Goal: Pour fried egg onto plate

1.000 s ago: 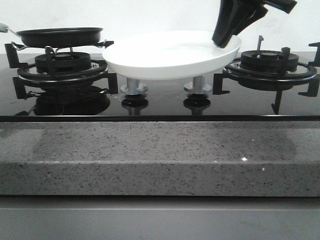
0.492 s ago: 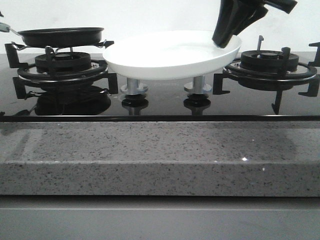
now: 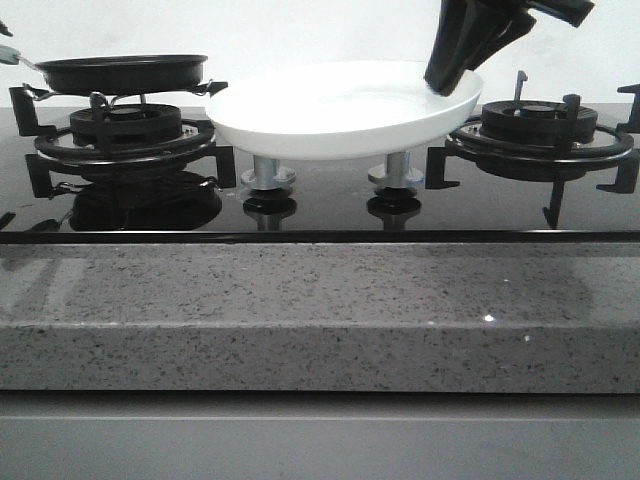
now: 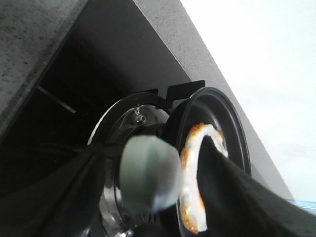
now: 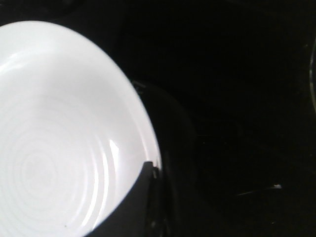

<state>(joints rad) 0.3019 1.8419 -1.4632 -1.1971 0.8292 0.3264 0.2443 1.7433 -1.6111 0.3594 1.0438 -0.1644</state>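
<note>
The black frying pan (image 3: pixel 120 72) hangs just above the left burner, roughly level. In the left wrist view my left gripper (image 4: pixel 148 170) is shut on the pan's grey-green handle (image 4: pixel 145 163). The fried egg (image 4: pixel 190 192), white with a browned orange edge, lies in the pan (image 4: pixel 232 123), partly hidden by a finger. The egg is hidden in the front view. The white plate (image 3: pixel 340 110) is held above the middle of the stove. My right gripper (image 3: pixel 450 75) is shut on its right rim. In the right wrist view a finger (image 5: pixel 138 207) lies over the plate's rim (image 5: pixel 143 128).
Black glass hob with a left burner grate (image 3: pixel 125 135) and a right burner grate (image 3: pixel 540 130). Two grey knobs (image 3: pixel 268 178) (image 3: pixel 395 172) stand under the plate. A speckled grey stone counter edge (image 3: pixel 320 310) runs along the front.
The pan has shifted very slightly to the right and its handle end has risen a little. The plate and right gripper have not moved.
</note>
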